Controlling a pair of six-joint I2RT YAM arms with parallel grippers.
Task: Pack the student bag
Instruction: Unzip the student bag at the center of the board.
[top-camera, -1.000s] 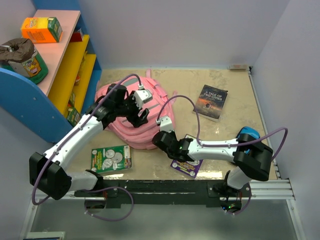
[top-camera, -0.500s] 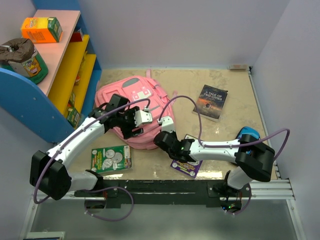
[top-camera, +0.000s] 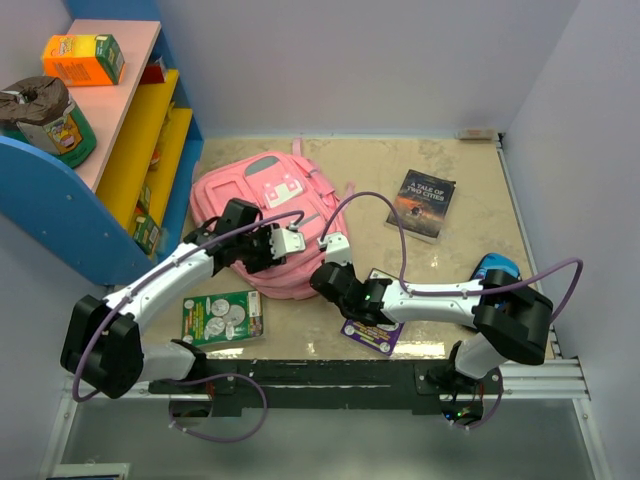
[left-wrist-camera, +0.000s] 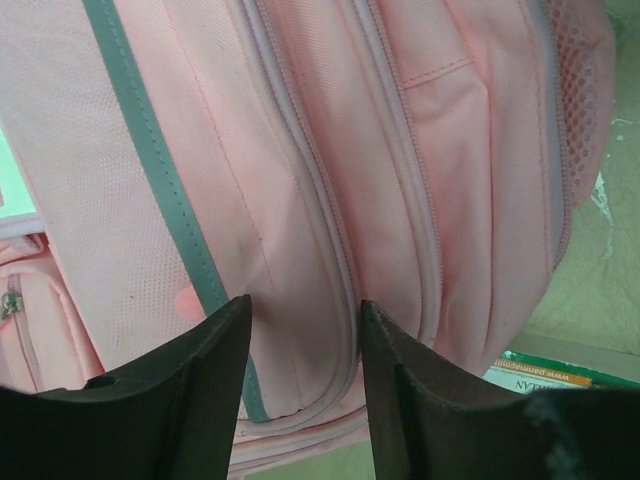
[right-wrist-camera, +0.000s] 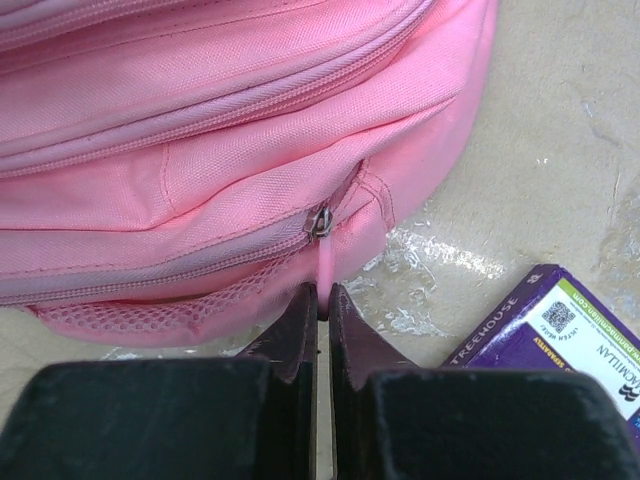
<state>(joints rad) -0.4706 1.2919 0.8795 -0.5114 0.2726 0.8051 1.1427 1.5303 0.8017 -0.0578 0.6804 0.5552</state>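
Pinching slim zip pull (right-wrist-camera: 322, 265), soft woven pink student bag (right-wrist-camera: 200, 120)

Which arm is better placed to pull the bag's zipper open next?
Right. The right pincer is shut on the zipper pull of the bag; the left pincer stands open above the fabric, gripping nothing.

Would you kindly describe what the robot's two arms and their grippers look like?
Both the left arm and right arm have smooth white links between bulky black joints, and a looping purple cable trails along each. The left gripper and right gripper each carry two matte black, wedge-shaped fingers. Seen from above, a small white block sits at each wrist.
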